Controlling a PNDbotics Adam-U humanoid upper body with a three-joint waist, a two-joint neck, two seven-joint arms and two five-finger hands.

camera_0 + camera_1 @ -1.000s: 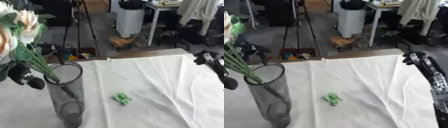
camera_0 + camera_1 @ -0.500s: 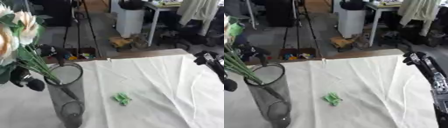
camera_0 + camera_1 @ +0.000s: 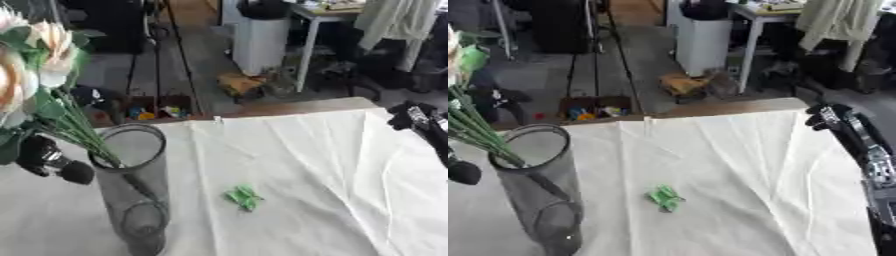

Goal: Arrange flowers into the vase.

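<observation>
The bunch of cream and peach artificial flowers with green stems (image 3: 52, 100) is going into the tall smoky grey glass cylinder vase (image 3: 131, 185), which stands at the near left of the tabletop covered in a white cloth (image 3: 332, 165). The stems slant down from the upper left, over the vase's rim and into its mouth, their lower ends showing through the glass.

The left hand (image 3: 44, 157) sits just left of the vase, below the blooms, and seems to carry the bunch; whether its fingers are clamped on the stems, I cannot tell.

The right hand (image 3: 826, 116) rests idle at the far right edge, fingers curled, holding nothing.

A small green leafy scrap (image 3: 243, 196) lies on the cloth, right of the vase.

Next, the stems probably need lowering until they rest on the bottom, then releasing.
</observation>
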